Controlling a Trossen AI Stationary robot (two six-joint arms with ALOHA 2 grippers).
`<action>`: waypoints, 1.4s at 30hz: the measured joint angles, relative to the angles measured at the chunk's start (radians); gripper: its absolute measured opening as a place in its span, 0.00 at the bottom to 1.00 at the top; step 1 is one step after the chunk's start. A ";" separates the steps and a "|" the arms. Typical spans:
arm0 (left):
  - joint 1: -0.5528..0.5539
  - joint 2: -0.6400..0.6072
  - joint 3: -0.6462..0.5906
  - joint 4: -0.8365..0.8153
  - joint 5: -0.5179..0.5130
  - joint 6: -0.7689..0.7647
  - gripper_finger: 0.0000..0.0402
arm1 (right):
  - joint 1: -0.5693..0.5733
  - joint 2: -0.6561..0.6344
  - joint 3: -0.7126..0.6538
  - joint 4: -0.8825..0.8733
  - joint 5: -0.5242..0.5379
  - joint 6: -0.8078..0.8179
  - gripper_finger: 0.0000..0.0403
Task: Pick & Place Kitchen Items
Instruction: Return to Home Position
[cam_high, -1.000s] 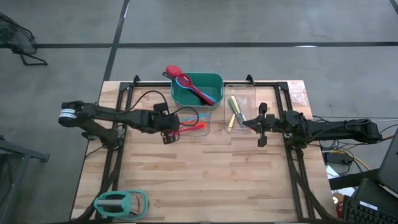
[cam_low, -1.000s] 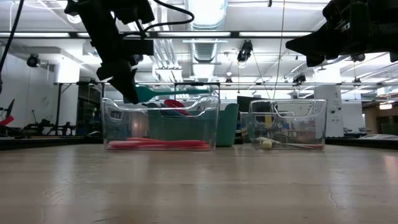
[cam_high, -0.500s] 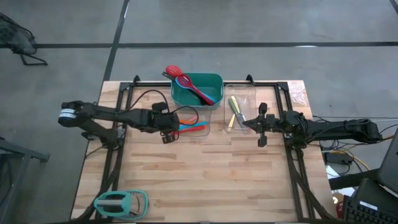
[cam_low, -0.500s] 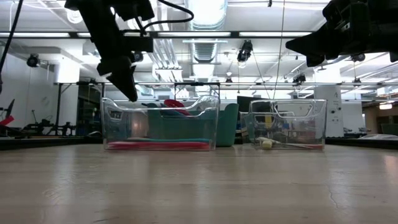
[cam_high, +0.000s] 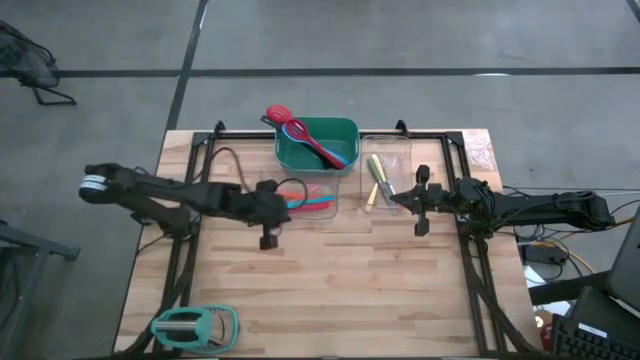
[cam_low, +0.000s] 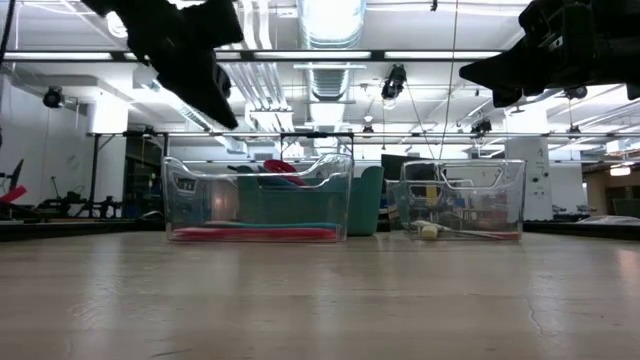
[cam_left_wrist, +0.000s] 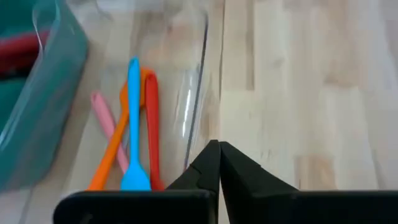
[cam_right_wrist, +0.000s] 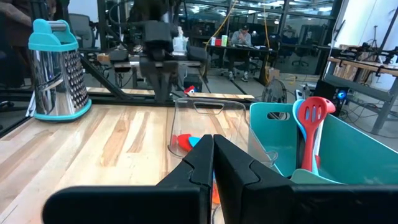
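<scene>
Four slim utensils (cam_left_wrist: 133, 124), blue, orange, red, pink, in clear bin (cam_left_wrist: 198, 93)

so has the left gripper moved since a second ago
Yes. In the low view the left gripper has risen, from about level with the rim of the left clear bin to well above it.

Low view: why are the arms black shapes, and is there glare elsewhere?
Low view: bright ceiling lights behind backlight the left gripper and right gripper into silhouettes. Left wrist view: pale reflections streak the wall of the clear bin. High view: even light, no glare.
</scene>
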 joint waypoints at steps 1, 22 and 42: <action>-0.010 -0.024 -0.026 0.038 0.000 0.003 0.03 | 0.000 0.000 0.000 0.000 0.000 0.000 0.02; -0.072 -0.670 -0.539 0.428 0.038 -0.005 0.08 | 0.000 0.000 0.000 0.000 0.000 0.000 0.02; -0.072 -1.114 -0.681 0.409 0.087 0.076 0.08 | 0.000 0.000 0.000 0.000 0.000 0.000 0.02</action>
